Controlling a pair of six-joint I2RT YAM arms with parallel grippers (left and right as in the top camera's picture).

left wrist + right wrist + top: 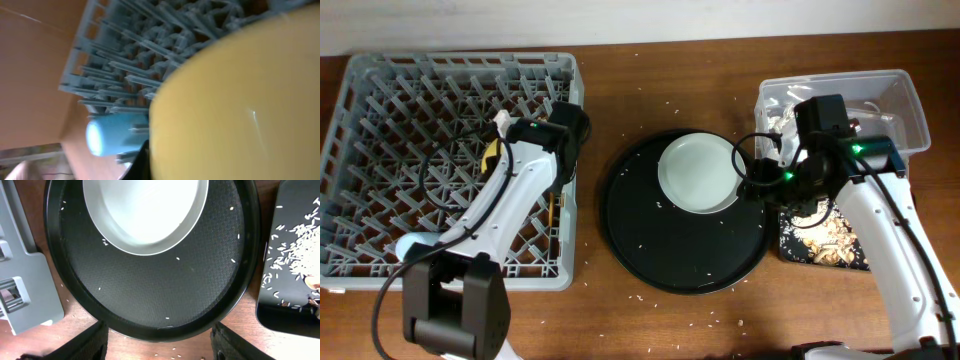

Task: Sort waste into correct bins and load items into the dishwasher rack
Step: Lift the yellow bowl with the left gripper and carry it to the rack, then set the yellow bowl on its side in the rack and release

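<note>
The grey dishwasher rack point(380, 80) fills the left of the overhead view. My left gripper point(498, 145) is over its middle, shut on the yellow bowl point(240, 105), which fills the left wrist view; only a sliver of the bowl point(489, 156) shows overhead. The blue cup point(107, 135) lies on the rack pegs point(150, 50) beside it. The pale plate point(698, 172) point(145, 215) sits on the round black tray point(650, 240). My right gripper point(762, 185) point(160, 342) is open and empty over that tray's right rim. The pink cup is not in view.
The clear tub point(900, 95) stands at the back right with silvery scraps inside. The small black tray point(800, 250) point(280, 300) holds tan food bits and rice. Rice grains dot the round tray point(150, 290) and table. The rack's corner point(25, 285) shows in the right wrist view.
</note>
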